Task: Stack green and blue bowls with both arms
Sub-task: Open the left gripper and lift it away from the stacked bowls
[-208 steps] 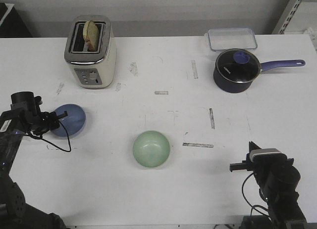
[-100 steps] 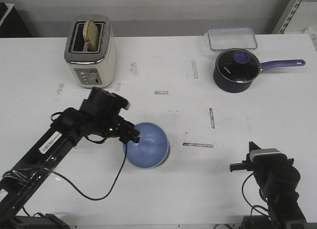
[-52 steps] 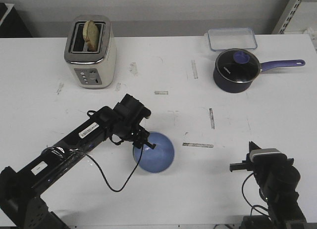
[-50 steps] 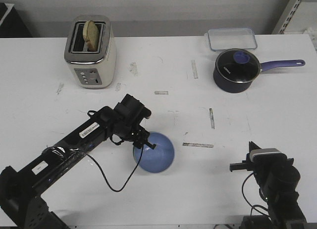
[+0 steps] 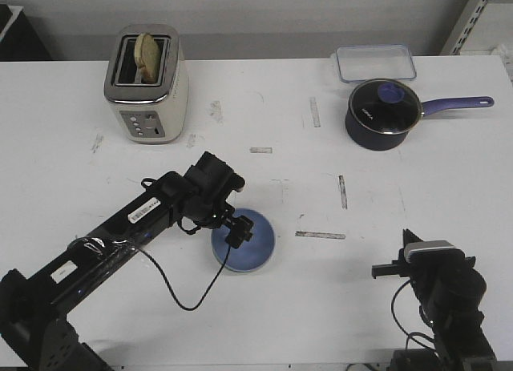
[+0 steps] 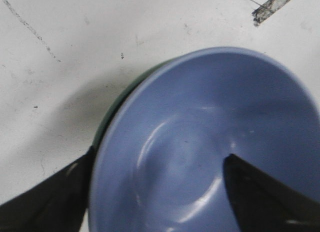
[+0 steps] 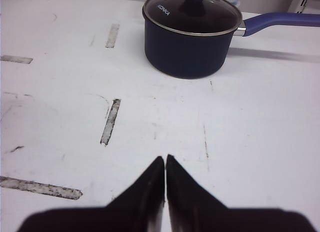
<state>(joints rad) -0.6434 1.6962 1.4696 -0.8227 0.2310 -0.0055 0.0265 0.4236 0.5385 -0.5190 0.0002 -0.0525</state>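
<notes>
- Blue bowl [image 5: 244, 241] sat low and centre in the front view, nested in the green bowl [image 6: 116, 108], of which only a thin dark-green crescent showed in the left wrist view.
- Both bowls were round; the blue one was smooth and glossy inside, with soft highlights.
- Left end effector [image 5: 239, 231] straddled the blue bowl's rim, one finger inside and one outside, letting go of it.
- A white label strip ran along the left arm [image 5: 128, 225]; its print was too small to read.
- Right end effector [image 7: 165, 164], at the lower right of the front view, had its fingers pressed together, holding nothing.
- The bench [image 5: 321, 291] was white, scuffed and marked with worn tape strips.
- The dark saucepan [image 7: 190, 31] had a glass lid, a purple handle, and "KONKA" printed on it.
</notes>
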